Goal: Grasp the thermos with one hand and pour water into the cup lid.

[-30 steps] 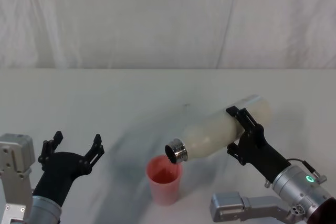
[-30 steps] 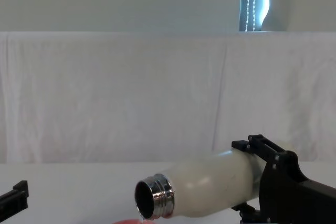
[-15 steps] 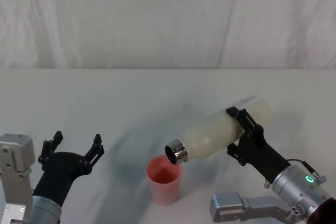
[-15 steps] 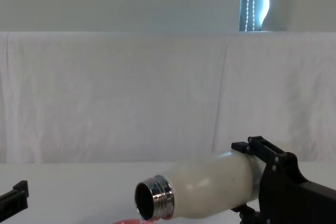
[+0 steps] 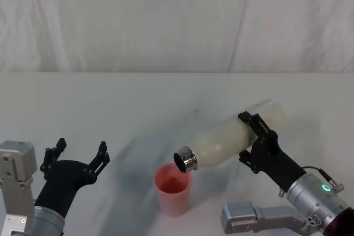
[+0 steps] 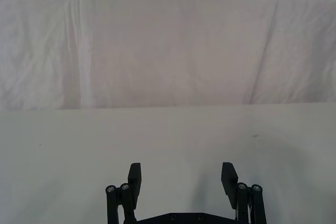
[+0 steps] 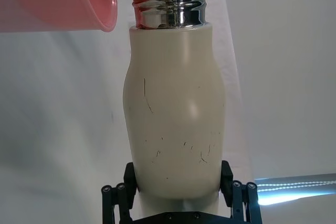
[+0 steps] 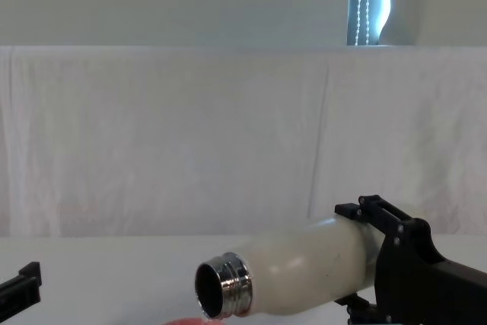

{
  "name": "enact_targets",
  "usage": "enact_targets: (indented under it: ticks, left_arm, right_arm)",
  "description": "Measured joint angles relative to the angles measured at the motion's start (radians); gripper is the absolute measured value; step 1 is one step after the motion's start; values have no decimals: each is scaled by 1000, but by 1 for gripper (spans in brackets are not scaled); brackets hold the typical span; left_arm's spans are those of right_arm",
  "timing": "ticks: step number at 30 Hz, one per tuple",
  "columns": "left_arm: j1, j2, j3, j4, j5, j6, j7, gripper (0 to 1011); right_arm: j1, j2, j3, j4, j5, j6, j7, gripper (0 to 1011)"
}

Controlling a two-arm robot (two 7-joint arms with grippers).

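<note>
Head view: cup lid (image 5: 173, 190) upright on the white table (image 5: 138, 98), nearest the robot. Left gripper (image 5: 77, 155) idle at near left, fingers spread wide, holding nothing. Right gripper (image 5: 255, 139) clamped on the thermos (image 5: 232, 135) body; bottle tilted, steel mouth just above the lid's rim.

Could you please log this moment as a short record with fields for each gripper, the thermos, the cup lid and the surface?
right gripper: shut on the thermos's lower body
thermos: tilted, uncapped steel neck lowest, over the cup lid
cup lid: pink, upright on the table, below the neck
left gripper: open, holding nothing, apart to the left
table: plain white
</note>
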Motion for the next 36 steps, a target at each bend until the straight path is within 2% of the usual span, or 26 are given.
enact_targets:
  ticks: [36]
  left_arm:
    - [0,0,0,0,0,0,0,1001]
  right_arm:
    - [-2,3,-3,-3,-7,3,-3,960]
